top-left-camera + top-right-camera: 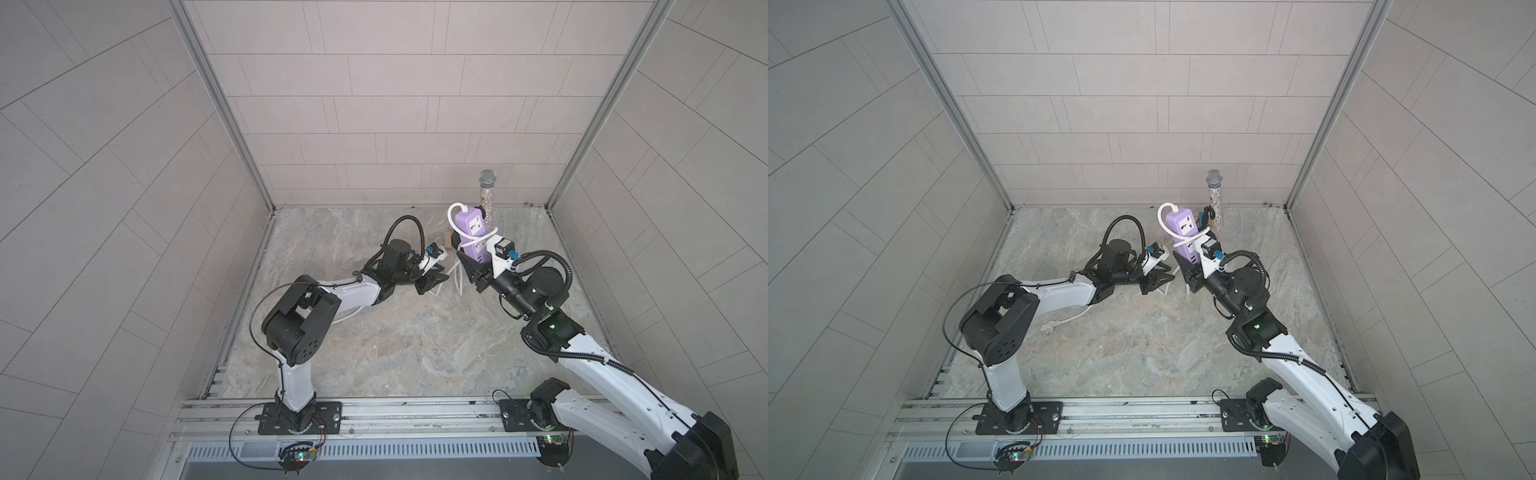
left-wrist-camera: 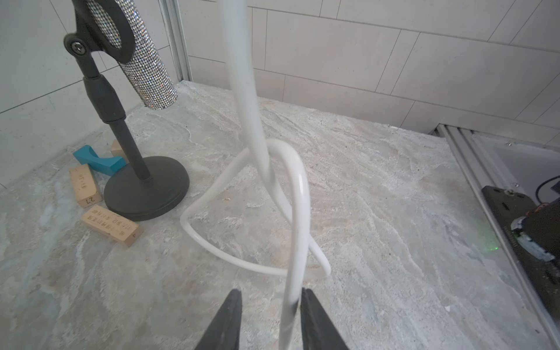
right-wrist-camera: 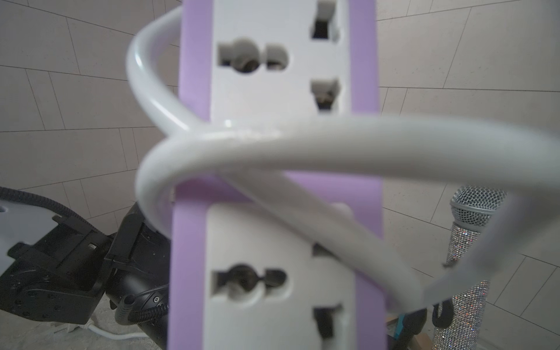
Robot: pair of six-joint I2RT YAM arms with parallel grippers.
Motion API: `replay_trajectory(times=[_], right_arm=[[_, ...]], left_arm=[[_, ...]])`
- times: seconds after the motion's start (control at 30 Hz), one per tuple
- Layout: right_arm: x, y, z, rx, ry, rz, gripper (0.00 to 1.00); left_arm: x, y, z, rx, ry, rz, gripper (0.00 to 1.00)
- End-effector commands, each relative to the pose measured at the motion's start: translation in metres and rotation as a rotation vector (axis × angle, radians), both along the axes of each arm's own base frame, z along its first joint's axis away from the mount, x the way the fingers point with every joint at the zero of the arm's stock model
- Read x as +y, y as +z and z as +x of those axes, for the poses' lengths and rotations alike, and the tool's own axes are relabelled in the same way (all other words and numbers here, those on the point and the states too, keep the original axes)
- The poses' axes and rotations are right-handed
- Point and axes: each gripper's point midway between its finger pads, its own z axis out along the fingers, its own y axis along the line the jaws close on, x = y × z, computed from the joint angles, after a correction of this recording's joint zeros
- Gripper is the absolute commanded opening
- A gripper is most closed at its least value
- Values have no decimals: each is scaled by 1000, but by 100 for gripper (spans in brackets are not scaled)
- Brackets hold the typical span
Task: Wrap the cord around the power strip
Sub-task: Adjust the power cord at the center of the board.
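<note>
— Power strip (image 1: 471, 230) position?
— Right of centre in both top views, close to the back wall (image 1: 415, 104), held almost upright. The right gripper (image 1: 476, 255) is clamped tight on its lower end.
— And the cord (image 1: 450, 212)?
— It arches out of the top end of the power strip. One turn crosses the middle, between the two socket faces (image 3: 272, 91). The rest hangs down to the table (image 1: 395, 340) at mid-frame, lies in a loose loop and passes between the fingers of the left gripper (image 2: 270, 291).
— Holding it?
— The jaws stand partly apart. The cord lies against one finger (image 2: 315, 312), with a gap to the other. Whether it is pinched at all I cannot tell. Past the gripper it runs under the left arm (image 1: 1059, 297) to the plug (image 1: 1047, 328).
— Anything nearby?
— A glittery microphone (image 1: 486, 195) on a black stand (image 2: 145, 188) just behind the power strip. Wooden blocks (image 2: 85, 189) and a teal block (image 2: 98, 162) lie at the stand's base.
</note>
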Motion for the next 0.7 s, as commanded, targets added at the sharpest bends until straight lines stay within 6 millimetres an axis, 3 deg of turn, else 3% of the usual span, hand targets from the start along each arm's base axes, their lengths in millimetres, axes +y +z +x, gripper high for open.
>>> replay_trajectory(times=[0.0, 0.13, 0.4, 0.47, 0.6, 0.67], right_arm=[[-5, 37, -5, -83, -5, 65, 0], [-3, 35, -5, -77, 8, 62, 0], [-4, 34, -2, -65, -5, 59, 0], [-8, 35, 0, -61, -31, 62, 0], [-28, 37, 10, -47, -126, 74, 0], [-43, 39, 19, -15, -183, 93, 0]], left_arm=[[-10, 7, -5, 0, -31, -63, 52], [-17, 4, -2, -7, -20, -55, 59], [-34, 7, 3, -16, -56, -77, 56], [-38, 8, 3, -13, -67, -86, 47], [-36, 7, 1, -24, -77, -82, 6], [-29, 3, -2, -44, -71, -53, 0]])
